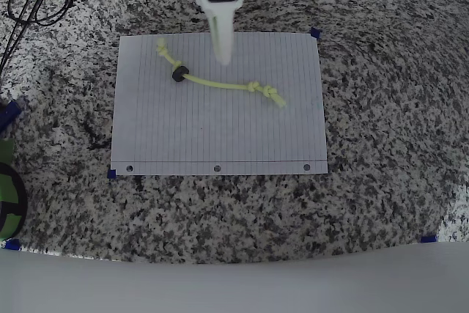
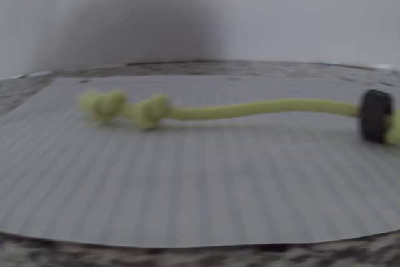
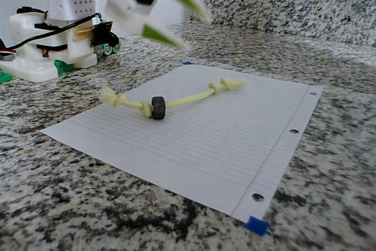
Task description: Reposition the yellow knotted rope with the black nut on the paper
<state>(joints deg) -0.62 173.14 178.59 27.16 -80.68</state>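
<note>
Nearest you in the fixed view: the paper point(image 3: 235, 145), white, lined, punched holes along its near-right edge, flat on the speckled granite desk point(image 3: 329, 163). A blue tape tab point(image 3: 256, 225) marks its near corner.

On the sheet lies the yellow knotted rope point(image 3: 187, 99), a thin pale yellow-green cord in a shallow curve, knots bunched near each end. The black nut point(image 3: 158, 107) sits threaded on it, standing on edge, just beside the knot at the left end. In the overhead view the rope point(image 1: 220, 83) crosses the upper half of the paper point(image 1: 220, 137), nut point(image 1: 179, 74) toward the left.

Farther back, your claw point(image 3: 185, 24) hangs above the sheet's far edge, fingers spread wide, holding nothing, clear of the rope.

Hard to read: the wrist view is soft; the rope point(image 2: 250, 109) runs off its right edge past the nut point(image 2: 375, 115). The claw blurs in the fixed view.
</note>
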